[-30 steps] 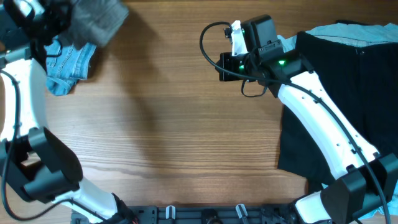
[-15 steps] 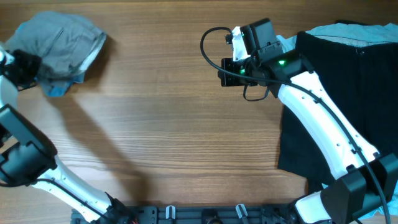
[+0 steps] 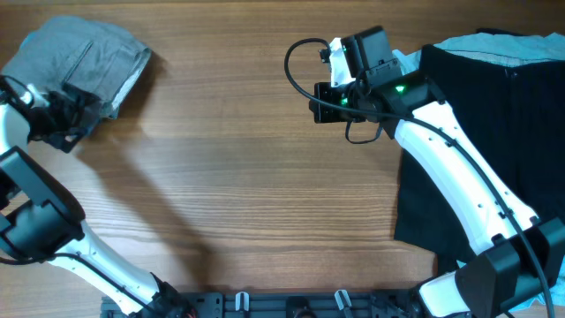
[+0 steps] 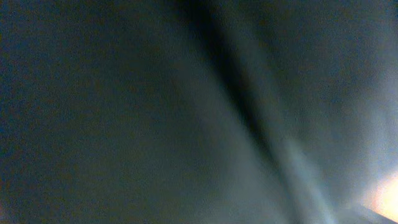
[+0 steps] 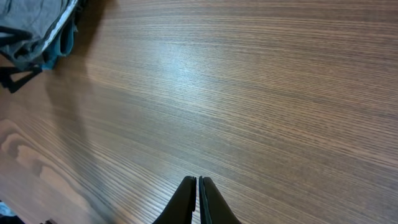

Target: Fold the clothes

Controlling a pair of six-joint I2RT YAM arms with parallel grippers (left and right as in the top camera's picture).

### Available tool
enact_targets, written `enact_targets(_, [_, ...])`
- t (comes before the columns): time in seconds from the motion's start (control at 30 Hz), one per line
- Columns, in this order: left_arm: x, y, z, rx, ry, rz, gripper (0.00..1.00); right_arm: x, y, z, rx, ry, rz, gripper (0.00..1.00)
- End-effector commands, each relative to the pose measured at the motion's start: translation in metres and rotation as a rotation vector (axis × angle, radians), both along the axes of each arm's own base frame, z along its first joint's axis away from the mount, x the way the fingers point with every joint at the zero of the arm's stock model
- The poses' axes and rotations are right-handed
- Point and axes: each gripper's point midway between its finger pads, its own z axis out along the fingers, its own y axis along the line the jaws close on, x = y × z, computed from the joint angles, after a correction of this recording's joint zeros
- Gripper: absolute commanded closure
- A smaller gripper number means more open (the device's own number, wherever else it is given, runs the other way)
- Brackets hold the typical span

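Observation:
The grey shorts lie in a folded bundle at the table's far left corner, also seen in the right wrist view. A blue cloth edge peeks out from under them. My left gripper sits at the bundle's near edge, its fingers spread apart and open; its wrist view is filled with blurred dark grey cloth, fingers hidden. My right gripper is shut with nothing in it, hovering over bare wood near the table's far middle.
A large black garment covers the right side of the table under my right arm. Pale-blue cloth lies on its far edge. A black cable loops off the right wrist.
The left gripper brought the grey shorts down over the blue denim at the far left, then opened and shifted to the bundle's near edge. The right arm held still.

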Motion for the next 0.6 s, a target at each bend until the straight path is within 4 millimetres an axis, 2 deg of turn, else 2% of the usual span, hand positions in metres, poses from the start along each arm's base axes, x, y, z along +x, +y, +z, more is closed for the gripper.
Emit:
enact_targets(0.0, [-0.006,-0.014,0.079,0.133,-0.112,-0.132,0.0,0.001,-0.001,0.006,-0.011,-0.036,0.008,0.92])
enact_targets(0.03, [-0.009,-0.016,0.101,0.178,-0.151,-0.152,0.01,0.003,-0.001,0.008,-0.009,-0.045,0.007,0.92])
enact_targets(0.07, [-0.009,-0.016,0.116,0.212,-0.184,-0.169,0.12,0.006,-0.001,0.009,-0.007,-0.056,0.005,0.92])
enact_targets(0.13, [-0.005,-0.015,0.157,0.333,-0.3,-0.212,0.66,0.012,0.001,0.014,0.003,-0.09,0.002,0.92])
enact_targets(0.17, [0.003,-0.013,0.176,0.427,-0.369,-0.253,0.96,0.016,0.003,0.017,0.012,-0.111,0.001,0.92])
enact_targets(0.23, [0.016,-0.003,0.185,0.552,-0.39,-0.256,0.96,0.021,0.005,0.021,0.024,-0.135,0.0,0.92])
enact_targets(0.3, [0.03,0.011,0.176,0.652,-0.354,-0.227,0.96,0.024,0.007,0.024,0.032,-0.151,-0.002,0.92])
enact_targets(0.4, [0.065,0.024,0.138,0.723,-0.346,-0.264,0.96,0.024,0.007,0.024,0.032,-0.153,-0.002,0.92])
enact_targets(0.47, [0.083,0.043,0.097,0.762,-0.301,-0.235,0.96,0.022,0.006,0.022,0.027,-0.14,-0.001,0.91])
enact_targets(0.57, [0.094,0.069,0.043,0.806,-0.219,-0.169,0.93,0.017,0.003,0.017,0.012,-0.113,0.001,0.9])
